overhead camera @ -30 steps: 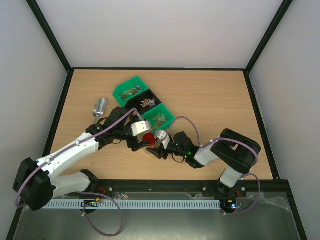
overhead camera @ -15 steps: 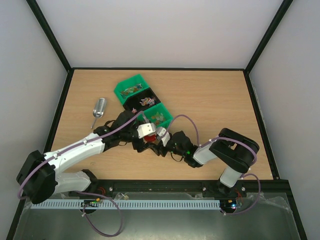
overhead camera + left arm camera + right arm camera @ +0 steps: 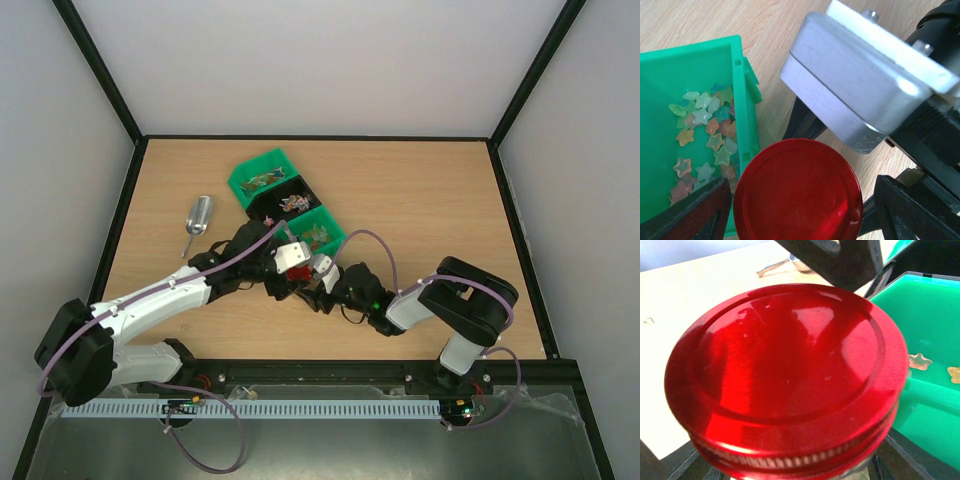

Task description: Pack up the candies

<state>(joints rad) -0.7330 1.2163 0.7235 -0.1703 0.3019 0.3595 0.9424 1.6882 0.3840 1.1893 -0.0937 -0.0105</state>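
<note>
Likely a lid-removal step. Mind the green bin (image 3: 690, 65) just far of the work. Centre the left gripper (image 3: 800, 207), fingers spread wide and empty, astride the red lid (image 3: 797, 192); close evenly on the rim, then twist level. Leave the candies (image 3: 702, 127), loose in that bin, undisturbed. Cannot tell whether the right gripper (image 3: 800, 465), fingers low either side beneath the lid, clasps anything: contact hidden there.

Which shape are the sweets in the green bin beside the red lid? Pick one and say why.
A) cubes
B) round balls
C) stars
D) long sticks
C: in the left wrist view the candies lying in the green bin next to the red lid are small stars in mixed pastel colours.
</note>
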